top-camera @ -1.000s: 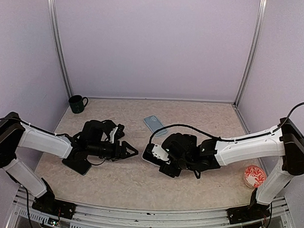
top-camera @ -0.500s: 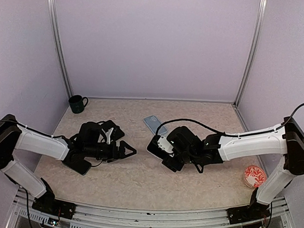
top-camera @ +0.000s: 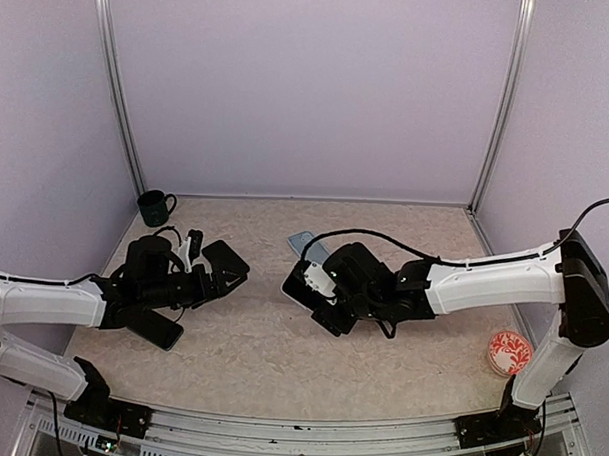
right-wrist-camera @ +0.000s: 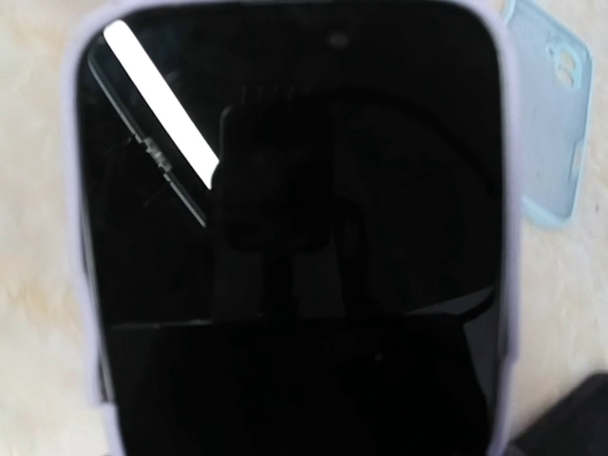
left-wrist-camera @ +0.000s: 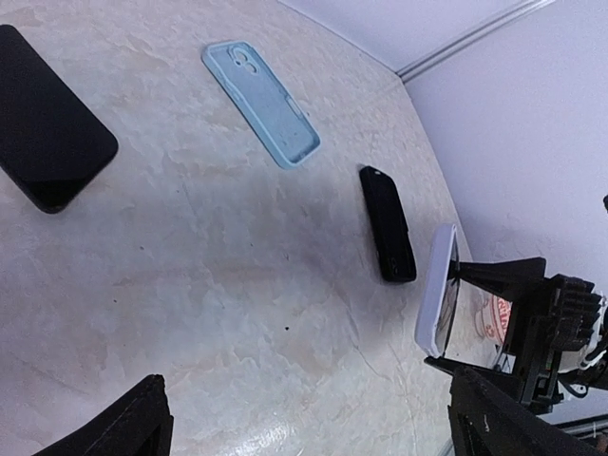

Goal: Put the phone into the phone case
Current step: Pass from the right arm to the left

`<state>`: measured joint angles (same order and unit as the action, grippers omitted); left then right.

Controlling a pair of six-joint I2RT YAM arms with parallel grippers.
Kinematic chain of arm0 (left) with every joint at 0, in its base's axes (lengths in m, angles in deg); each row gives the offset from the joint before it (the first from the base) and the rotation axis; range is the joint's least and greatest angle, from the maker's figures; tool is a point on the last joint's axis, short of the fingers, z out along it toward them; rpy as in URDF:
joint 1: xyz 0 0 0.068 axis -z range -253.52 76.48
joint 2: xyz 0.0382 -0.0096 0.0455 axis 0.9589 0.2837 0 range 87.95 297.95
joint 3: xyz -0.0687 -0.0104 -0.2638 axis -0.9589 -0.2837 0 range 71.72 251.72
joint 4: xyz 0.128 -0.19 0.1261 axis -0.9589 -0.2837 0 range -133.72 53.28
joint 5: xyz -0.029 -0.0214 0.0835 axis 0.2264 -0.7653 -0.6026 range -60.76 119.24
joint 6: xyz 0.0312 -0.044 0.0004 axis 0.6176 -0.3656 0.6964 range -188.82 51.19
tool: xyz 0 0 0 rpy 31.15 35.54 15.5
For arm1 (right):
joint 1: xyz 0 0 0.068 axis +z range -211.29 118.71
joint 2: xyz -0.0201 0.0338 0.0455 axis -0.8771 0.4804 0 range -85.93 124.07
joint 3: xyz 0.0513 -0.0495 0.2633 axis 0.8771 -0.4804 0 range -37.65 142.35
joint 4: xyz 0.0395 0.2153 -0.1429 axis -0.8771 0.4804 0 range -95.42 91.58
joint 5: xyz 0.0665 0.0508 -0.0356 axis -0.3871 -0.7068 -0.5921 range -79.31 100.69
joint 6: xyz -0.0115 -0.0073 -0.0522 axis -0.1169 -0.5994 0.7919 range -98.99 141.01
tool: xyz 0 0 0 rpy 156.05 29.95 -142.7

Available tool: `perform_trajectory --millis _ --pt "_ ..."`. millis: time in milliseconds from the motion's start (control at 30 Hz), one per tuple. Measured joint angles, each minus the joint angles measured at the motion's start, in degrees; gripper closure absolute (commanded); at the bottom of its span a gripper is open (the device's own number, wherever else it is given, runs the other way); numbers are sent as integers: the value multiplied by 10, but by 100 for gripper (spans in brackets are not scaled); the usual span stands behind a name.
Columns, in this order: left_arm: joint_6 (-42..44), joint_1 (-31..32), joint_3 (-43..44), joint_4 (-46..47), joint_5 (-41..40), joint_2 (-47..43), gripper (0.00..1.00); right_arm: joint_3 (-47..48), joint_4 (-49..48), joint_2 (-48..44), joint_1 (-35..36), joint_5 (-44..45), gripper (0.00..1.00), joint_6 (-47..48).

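Right claw [top-camera: 317, 294], at frame centre, pinches the phone [right-wrist-camera: 285, 237]. Its glossy black glass appears already seated in the phone case [right-wrist-camera: 509, 209], a pale lilac rim with rounded corners; the lower corners are hidden. Left claw [left-wrist-camera: 313, 427] hangs spread and empty. Beyond it, a matte blue case [left-wrist-camera: 261, 104] and a slab-like black handset [left-wrist-camera: 47, 142] lie on the speckled worktop [left-wrist-camera: 237, 285].
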<state>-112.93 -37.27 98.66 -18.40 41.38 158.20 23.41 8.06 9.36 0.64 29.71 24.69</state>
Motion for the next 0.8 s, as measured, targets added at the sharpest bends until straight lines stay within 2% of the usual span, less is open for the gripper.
perform_trajectory --millis 567,800 --pt "-28 -44 -45 -43 -58 -100 1 222 1 174 -7 8 47 -25" --pt "-37 -48 -64 -30 -53 -115 3 273 -4 202 -10 -25 47 -47"
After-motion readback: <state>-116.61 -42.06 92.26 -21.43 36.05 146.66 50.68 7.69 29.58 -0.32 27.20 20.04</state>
